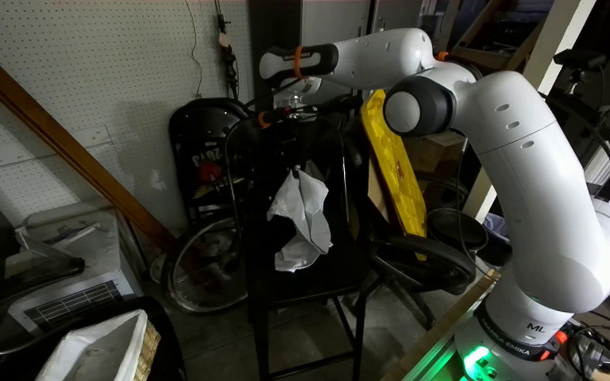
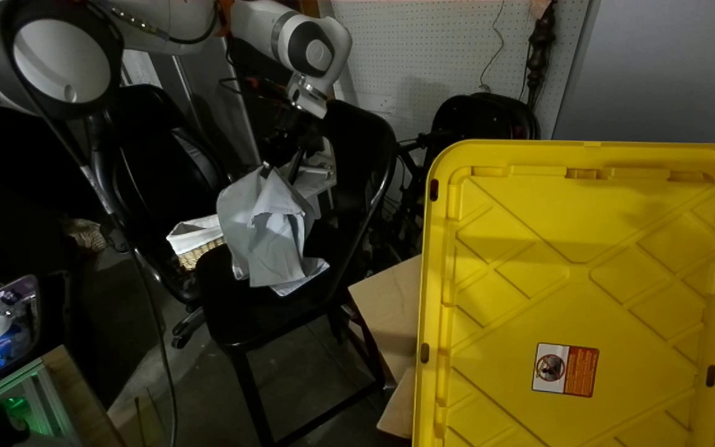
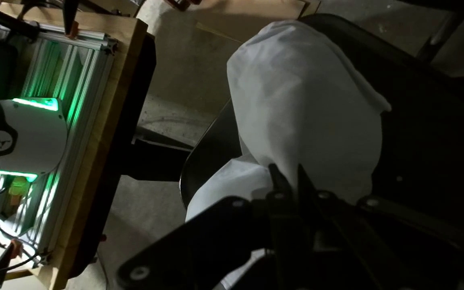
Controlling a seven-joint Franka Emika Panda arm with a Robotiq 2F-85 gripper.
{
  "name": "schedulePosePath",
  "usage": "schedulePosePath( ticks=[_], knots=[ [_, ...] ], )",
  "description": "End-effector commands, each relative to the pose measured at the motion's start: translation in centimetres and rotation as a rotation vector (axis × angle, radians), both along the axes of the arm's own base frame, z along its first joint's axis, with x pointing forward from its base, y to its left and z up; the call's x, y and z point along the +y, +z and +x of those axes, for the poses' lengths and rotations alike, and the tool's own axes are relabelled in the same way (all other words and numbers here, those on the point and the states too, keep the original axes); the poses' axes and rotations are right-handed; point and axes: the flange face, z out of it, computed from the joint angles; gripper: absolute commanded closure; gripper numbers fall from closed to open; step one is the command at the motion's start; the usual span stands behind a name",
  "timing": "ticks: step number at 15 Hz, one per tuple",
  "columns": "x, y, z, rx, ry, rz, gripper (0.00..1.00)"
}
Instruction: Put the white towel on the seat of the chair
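Limp and softly creased, the white towel (image 2: 264, 233) hangs by a gathered peak — the black claw (image 3: 286, 170) is pinched closed on it. Its loose folds reach over the flat, round-cornered seat (image 2: 239, 316) of the chair (image 2: 357, 167) — whether the hem touches, I cannot tell.

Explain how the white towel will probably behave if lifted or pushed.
The white towel is likely floppy: it hangs in loose folds from the jaws. It is probably light, since its edges look thin. Pushed, it may crumple, as creases show.
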Motion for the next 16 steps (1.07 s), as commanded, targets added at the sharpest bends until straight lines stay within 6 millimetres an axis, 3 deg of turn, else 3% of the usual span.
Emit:
schedulePosePath(
  ticks=[1,3,7,16],
  knots=[
    [0.0,0.1,0.0,0.001,0.000,0.000,0.94],
    [0.2,-0.1,0.2,-0.009,0.006,-0.038,0.98],
    [2.6,-1.2,0.6,-0.073,0.079,-0.157,0.98],
    [11.4,-7.6,1.5,-0.245,0.160,-0.341,0.98]
  ],
)
